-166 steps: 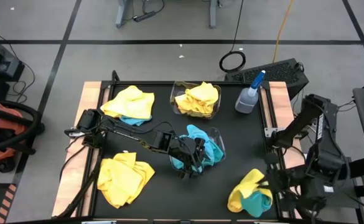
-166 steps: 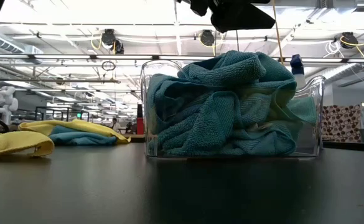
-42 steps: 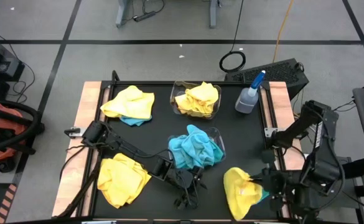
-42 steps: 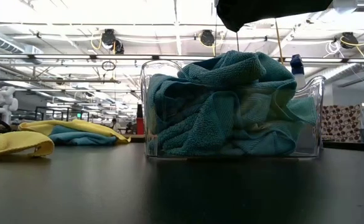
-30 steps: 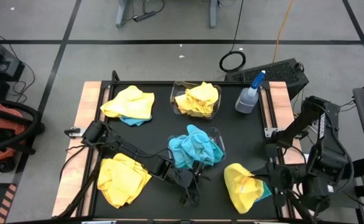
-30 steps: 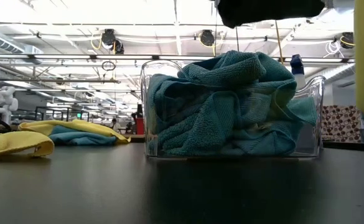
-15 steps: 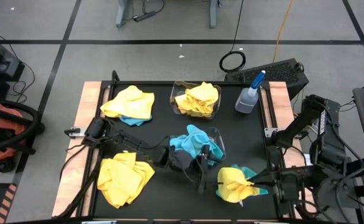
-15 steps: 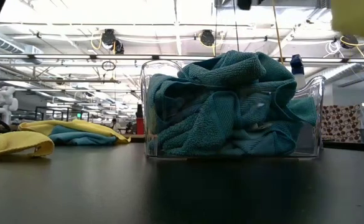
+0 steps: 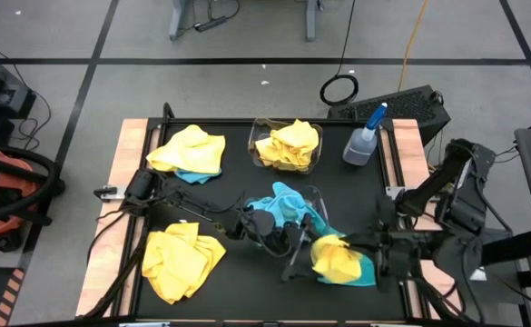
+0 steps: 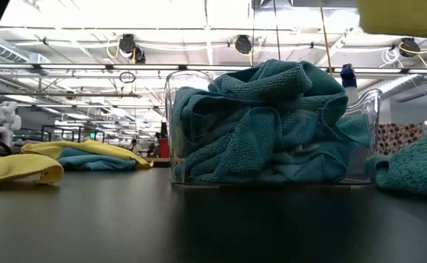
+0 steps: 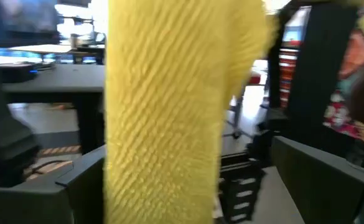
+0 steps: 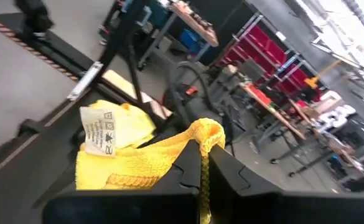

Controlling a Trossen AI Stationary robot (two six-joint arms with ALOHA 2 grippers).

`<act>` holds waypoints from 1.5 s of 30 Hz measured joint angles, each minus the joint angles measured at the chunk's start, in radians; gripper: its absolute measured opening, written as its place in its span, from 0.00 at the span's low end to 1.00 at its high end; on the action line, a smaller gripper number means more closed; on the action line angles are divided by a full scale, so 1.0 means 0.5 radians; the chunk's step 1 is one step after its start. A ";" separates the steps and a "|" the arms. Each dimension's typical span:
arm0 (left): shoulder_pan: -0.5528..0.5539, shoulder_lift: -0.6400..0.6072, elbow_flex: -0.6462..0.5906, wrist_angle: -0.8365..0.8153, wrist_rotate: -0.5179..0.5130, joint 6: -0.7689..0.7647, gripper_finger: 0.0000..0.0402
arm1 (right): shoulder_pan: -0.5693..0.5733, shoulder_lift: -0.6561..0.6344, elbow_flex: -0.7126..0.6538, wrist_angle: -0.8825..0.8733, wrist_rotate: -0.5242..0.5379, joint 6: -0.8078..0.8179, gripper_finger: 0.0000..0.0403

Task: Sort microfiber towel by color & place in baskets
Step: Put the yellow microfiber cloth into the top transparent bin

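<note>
Overhead strip lights and ceiling pipes fill the room behind the black worktop [image 9: 156, 213], seen level from its surface. From my remote station I see the right claw [image 9: 349, 245] clenched on a yellow towel [image 9: 334, 257], holding it raised above a turquoise towel [image 9: 363, 270] that lies on the worktop near the front right corner; in the right wrist view the yellow cloth [image 12: 145, 155] is pinched between the fingers, its white care label showing. The left claw [image 9: 294, 259] hangs just beside that raised towel with its jaws spread wide, gripping nothing; its wrist camera looks straight at the hanging yellow cloth [image 11: 166, 112].

Mid-worktop, one clear basket [image 9: 316, 196] is heaped with turquoise towels [image 9: 283, 207], the pile rising above its rim in the low view [image 10: 271, 120]. Toward the rear, the other clear basket [image 9: 256, 138] holds yellow towels [image 9: 289, 143]. At the rear left lies a yellow towel pile [image 9: 188, 150] with a turquoise towel edge [image 9: 191, 175] showing under it. At the front left lies another yellow heap [image 9: 179, 259]. A clear spray bottle [image 9: 363, 138] with a blue nozzle stands at the rear right, just beside the yellow-filled basket.
</note>
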 joint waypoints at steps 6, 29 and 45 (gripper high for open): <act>0.032 0.000 0.001 0.006 -0.106 0.009 0.97 | -0.151 0.000 0.000 0.222 -0.007 -0.236 0.00; 0.113 -0.183 0.001 -0.465 -0.213 0.766 0.02 | 0.052 0.050 0.002 -0.757 -0.469 1.204 0.00; 0.164 -0.283 0.123 -0.849 -0.214 0.944 0.01 | 0.192 0.600 -0.362 -1.293 -0.615 2.624 0.39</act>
